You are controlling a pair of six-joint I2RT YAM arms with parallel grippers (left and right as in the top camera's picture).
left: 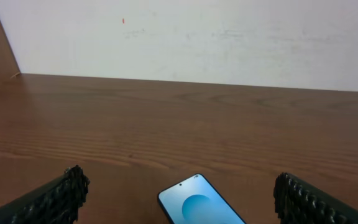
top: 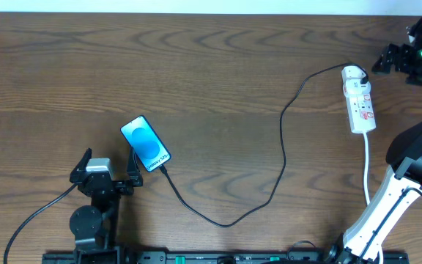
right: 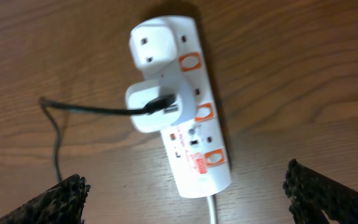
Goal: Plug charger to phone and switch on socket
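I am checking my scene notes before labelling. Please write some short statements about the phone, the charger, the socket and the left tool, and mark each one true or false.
1. The charger ends at the phone. True.
2. The phone lies screen down. False: its blue screen faces up.
3. The charger's other end is plugged into the socket. True.
4. The left tool is shut on the phone. False: it is open and holds nothing.
5. The socket lies right next to the phone. False: it lies far from it, on the right side of the table.
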